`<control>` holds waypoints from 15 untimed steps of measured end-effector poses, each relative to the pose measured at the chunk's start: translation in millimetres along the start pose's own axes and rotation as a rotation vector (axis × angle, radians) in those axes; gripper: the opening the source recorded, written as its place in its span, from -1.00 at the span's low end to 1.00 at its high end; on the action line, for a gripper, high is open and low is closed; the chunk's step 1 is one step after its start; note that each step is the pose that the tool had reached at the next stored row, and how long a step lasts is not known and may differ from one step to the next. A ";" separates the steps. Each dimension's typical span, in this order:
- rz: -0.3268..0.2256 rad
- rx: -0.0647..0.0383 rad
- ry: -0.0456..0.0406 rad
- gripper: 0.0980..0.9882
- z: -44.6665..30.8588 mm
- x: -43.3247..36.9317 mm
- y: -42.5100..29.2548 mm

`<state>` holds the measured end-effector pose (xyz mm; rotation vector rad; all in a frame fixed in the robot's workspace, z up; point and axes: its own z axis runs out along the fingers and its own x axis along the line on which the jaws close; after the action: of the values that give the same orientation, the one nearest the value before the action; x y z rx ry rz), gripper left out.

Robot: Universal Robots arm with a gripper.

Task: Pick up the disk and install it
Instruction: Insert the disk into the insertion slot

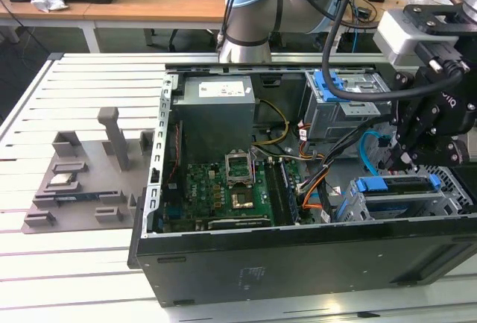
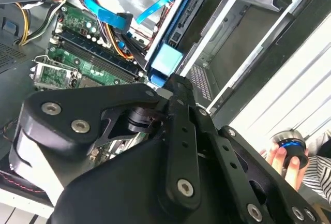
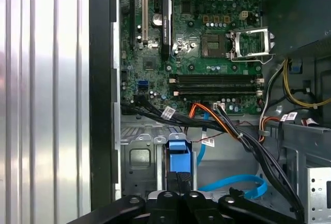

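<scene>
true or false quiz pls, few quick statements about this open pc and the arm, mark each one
1. The gripper hangs over the power supply. False: it is just above the disk at the exterior view's right.
2. A light blue cable loops near the disk. True.
3. The grey fixture lies at the exterior view's right of the case. False: at its left.
4. A hand shows in the second wrist view. True.

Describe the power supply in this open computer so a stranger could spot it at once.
Start at the open black computer case on the slatted table. The power supply sits at its far end, toward the exterior view's left, behind the green motherboard: a solid grey box with a white sticker on top.
</scene>
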<state>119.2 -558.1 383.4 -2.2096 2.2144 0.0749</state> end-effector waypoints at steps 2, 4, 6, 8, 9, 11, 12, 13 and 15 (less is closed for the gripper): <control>0.000 0.000 0.0000 -0.98 2.4 0.1 -0.1; 0.000 0.000 0.0000 -0.98 4.4 0.2 -0.1; 0.000 0.000 0.0000 -0.98 5.7 0.2 -0.1; 0.000 0.000 0.0001 -0.98 7.0 0.3 -0.2; 0.000 0.000 0.0001 -0.98 7.0 0.3 -0.3; 0.000 0.000 0.0001 -0.98 7.1 -2.2 -4.0; 0.000 0.000 0.0000 -0.98 7.1 -3.2 -5.4; 0.000 0.000 0.0000 -0.98 7.2 -5.2 -8.2; 0.000 0.000 0.0003 -0.98 7.1 -8.1 -13.1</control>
<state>132.2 -549.7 376.3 -2.2100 2.2145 0.0747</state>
